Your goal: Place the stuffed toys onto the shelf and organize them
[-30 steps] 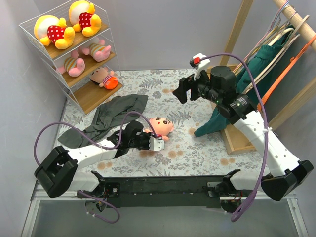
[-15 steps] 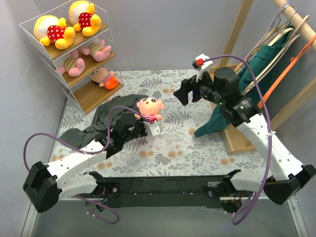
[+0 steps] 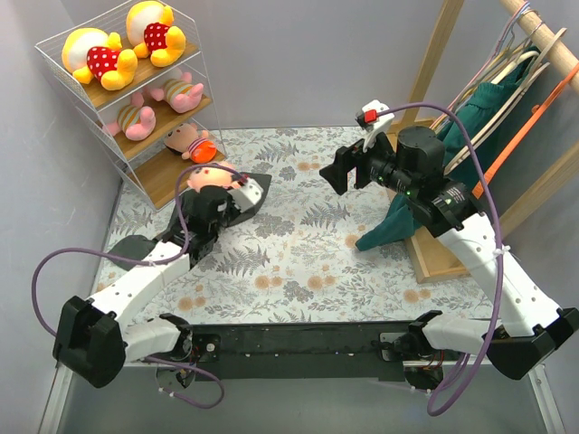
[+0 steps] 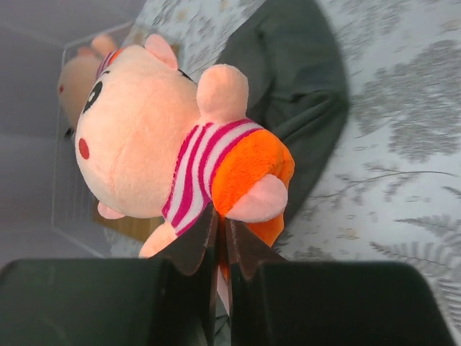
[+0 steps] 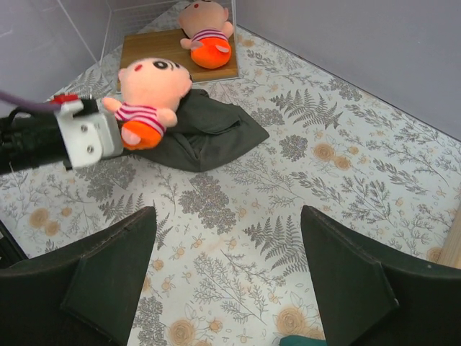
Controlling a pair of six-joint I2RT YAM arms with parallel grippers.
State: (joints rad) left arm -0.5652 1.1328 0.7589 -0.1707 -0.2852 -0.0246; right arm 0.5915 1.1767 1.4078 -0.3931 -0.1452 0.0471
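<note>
**Left gripper carries a doll near the shelf's lowest board**

At far left stands the white wire shelf [image 3: 54, 56]. Two yellow bears [image 3: 95, 54] lie on its top board, two pink pigs [image 3: 136, 119] on the middle one, and one peach-orange doll [image 3: 190, 140] on the bottom one. Just right of that bottom board, the left gripper [image 4: 220, 231] is clamped on the orange seat of a second doll [image 4: 166, 151], whose head points toward the shelf. This doll appears to hang above the dark grey cloth [image 3: 244, 194] rather than rest on it, though the views do not settle that. Further right, over the floral table cover [image 3: 298, 262], the right gripper [image 5: 223, 288] hovers with its fingers spread wide, holding nothing. Behind it a green garment [image 3: 412, 203] hangs from the wooden clothes rack [image 3: 434, 63].
</note>
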